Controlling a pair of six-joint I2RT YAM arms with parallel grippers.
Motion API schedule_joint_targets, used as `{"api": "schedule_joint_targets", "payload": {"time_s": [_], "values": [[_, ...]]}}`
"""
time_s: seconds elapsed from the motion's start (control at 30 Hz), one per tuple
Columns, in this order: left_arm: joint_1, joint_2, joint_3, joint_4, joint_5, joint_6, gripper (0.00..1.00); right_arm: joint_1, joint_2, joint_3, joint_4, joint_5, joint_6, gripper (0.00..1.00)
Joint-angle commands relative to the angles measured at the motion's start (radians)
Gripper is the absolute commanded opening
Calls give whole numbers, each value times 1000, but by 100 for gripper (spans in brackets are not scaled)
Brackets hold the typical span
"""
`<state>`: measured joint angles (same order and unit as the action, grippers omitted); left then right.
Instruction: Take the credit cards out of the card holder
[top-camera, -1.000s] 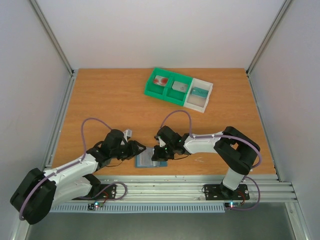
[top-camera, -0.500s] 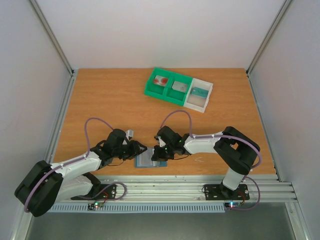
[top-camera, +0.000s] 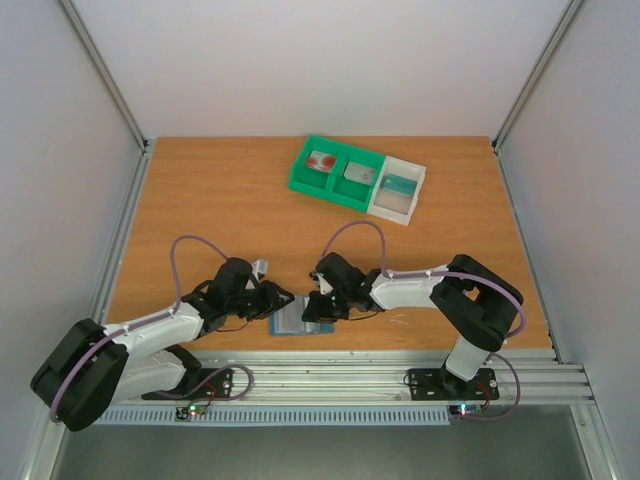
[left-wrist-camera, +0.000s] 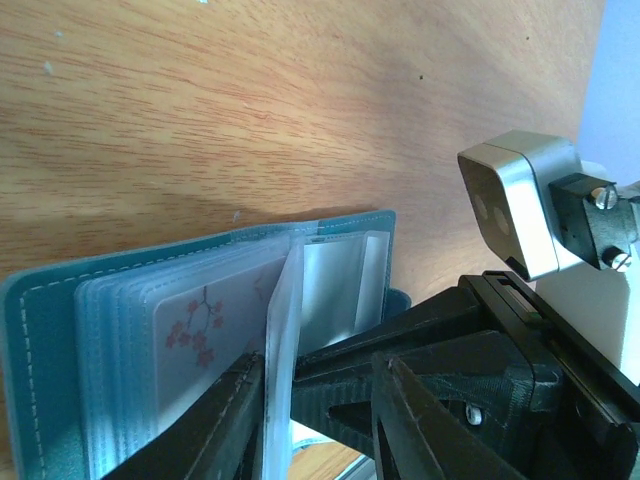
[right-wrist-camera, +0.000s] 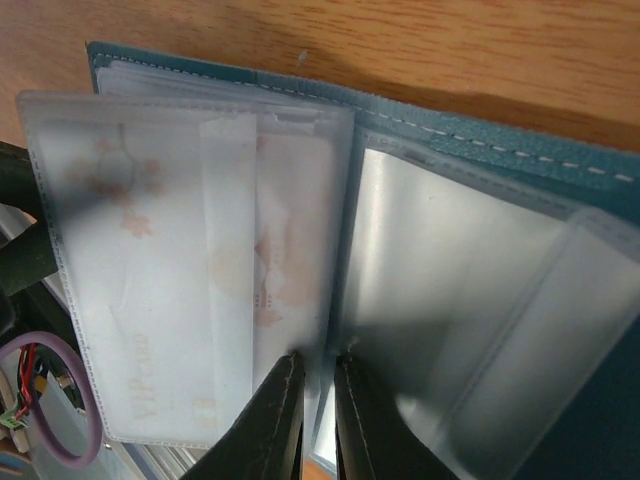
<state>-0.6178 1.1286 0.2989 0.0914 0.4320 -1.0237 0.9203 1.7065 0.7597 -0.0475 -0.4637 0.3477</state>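
The blue-grey card holder (top-camera: 290, 322) lies open at the table's near edge between both grippers. In the left wrist view its cover (left-wrist-camera: 40, 330) holds a stack of clear sleeves. One sleeve (left-wrist-camera: 280, 340) stands upright against one finger of my left gripper (left-wrist-camera: 318, 365), whose jaws are apart. My right gripper's jaws are slightly apart at the bottom edge of a clear sleeve (right-wrist-camera: 340, 250) at the fold. A white card with pink blossom marks (right-wrist-camera: 150, 290) sits inside a sleeve. Three credit cards lie in the far tray: white with red (top-camera: 322, 161), grey (top-camera: 359, 172), teal (top-camera: 399, 184).
The tray has two green compartments (top-camera: 300, 180) and a white one (top-camera: 385, 208), at the table's back centre. The holder lies just before the metal rail (top-camera: 330, 375) at the table's front edge. The right wrist camera block (left-wrist-camera: 515, 205) hangs close beside my left gripper.
The left arm has swung a little, and its jaws have narrowed around the upright sleeve. The right gripper stays at the holder's fold, and its jaws have eased slightly.
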Motion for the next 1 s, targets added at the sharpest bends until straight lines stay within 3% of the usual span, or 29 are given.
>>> {"api": "schedule_joint_targets", "payload": {"time_s": [0.0, 0.27, 0.7, 0.97], "values": [[-3, 5, -2, 62, 16, -4, 31, 8, -30, -32, -14, 32, 9, 12], [-3, 6, -6, 69, 11, -6, 32, 8, -70, -59, 44, 26, 17, 17], [-3, 36, 4, 112, 47, -8, 33, 6, -118, -75, 44, 38, 24, 9], [-3, 24, 2, 130, 65, -24, 33, 5, -215, -76, -51, 148, -13, 7]]}}
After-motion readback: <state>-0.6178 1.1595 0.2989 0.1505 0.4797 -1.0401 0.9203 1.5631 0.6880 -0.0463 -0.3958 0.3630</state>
